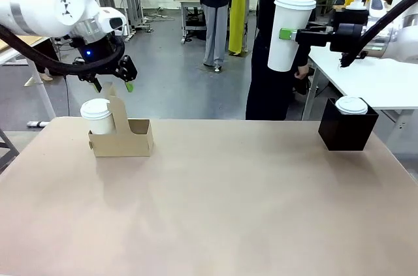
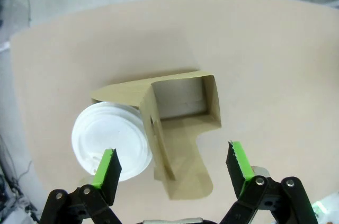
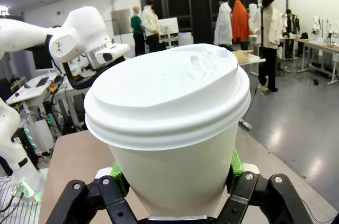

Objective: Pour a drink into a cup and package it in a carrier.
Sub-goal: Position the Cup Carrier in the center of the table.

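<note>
The brown cardboard carrier (image 1: 127, 139) stands at the table's far left, with a white lidded cup (image 1: 97, 117) in its left hole. My left gripper (image 1: 116, 77) hangs open just above the carrier's handle tab. In the left wrist view my left gripper (image 2: 174, 163) looks down on the carrier (image 2: 183, 123) and the cup's lid (image 2: 108, 139). My right gripper (image 1: 287, 33) is shut on a tall white lidded cup (image 1: 289, 31), held upright high over the table's far right. In the right wrist view that cup (image 3: 169, 123) sits between the green pads of my right gripper (image 3: 177, 173). The drink is hidden.
A black cube-shaped box (image 1: 346, 131) with a white lidded cup (image 1: 351, 105) in it stands at the far right of the table. A person in dark clothes (image 1: 277, 87) stands just beyond the far edge, behind the raised cup. A white table (image 1: 385, 80) lies to the right.
</note>
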`<state>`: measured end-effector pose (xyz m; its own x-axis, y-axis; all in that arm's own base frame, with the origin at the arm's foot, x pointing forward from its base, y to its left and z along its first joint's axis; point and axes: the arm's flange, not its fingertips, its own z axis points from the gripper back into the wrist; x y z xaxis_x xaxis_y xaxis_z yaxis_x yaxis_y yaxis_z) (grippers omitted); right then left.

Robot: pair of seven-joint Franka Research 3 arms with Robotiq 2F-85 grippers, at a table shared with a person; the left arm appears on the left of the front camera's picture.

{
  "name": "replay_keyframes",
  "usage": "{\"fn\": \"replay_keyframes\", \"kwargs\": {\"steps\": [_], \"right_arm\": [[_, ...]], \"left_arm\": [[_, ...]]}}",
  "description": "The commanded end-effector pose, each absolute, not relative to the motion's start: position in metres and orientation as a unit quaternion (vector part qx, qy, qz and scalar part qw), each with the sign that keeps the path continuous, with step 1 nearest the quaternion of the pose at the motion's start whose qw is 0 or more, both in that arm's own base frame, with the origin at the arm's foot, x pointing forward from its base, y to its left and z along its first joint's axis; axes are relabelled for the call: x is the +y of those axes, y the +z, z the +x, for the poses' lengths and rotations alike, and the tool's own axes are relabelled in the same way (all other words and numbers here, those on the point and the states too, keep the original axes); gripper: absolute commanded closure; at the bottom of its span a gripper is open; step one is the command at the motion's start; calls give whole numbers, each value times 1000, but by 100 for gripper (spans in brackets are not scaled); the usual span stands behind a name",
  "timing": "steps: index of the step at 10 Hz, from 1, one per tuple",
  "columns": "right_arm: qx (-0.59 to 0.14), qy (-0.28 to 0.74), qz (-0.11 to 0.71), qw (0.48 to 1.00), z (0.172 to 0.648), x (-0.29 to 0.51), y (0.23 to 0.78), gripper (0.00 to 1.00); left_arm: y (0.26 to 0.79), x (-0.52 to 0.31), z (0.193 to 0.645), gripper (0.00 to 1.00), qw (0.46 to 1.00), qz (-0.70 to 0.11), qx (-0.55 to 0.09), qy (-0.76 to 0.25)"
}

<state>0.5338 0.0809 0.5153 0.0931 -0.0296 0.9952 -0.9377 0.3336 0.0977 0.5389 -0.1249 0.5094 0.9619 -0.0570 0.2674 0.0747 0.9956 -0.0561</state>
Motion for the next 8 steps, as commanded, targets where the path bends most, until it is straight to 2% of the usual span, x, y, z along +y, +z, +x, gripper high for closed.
{"fn": "replay_keyframes", "kwargs": {"steps": [1,2,3,4,5,6,8], "right_arm": [[-558,375,438,596,533,82,520,20],[-558,375,438,596,533,82,520,20],[-558,375,438,596,533,82,520,20],[-558,375,438,596,533,82,520,20],[-558,375,438,596,533,82,520,20],[-558,375,438,596,533,82,520,20],[-558,375,438,596,533,82,520,20]], "left_arm": [[511,-130,544,0,991,-12,-130,-1],[507,-129,546,58,991,2,-136,10],[506,-130,549,59,991,2,-134,9],[504,-131,549,100,991,9,-135,13],[504,-133,548,64,991,9,-134,14],[505,-133,550,100,991,9,-134,10],[504,-126,551,100,990,9,-142,10]]}}
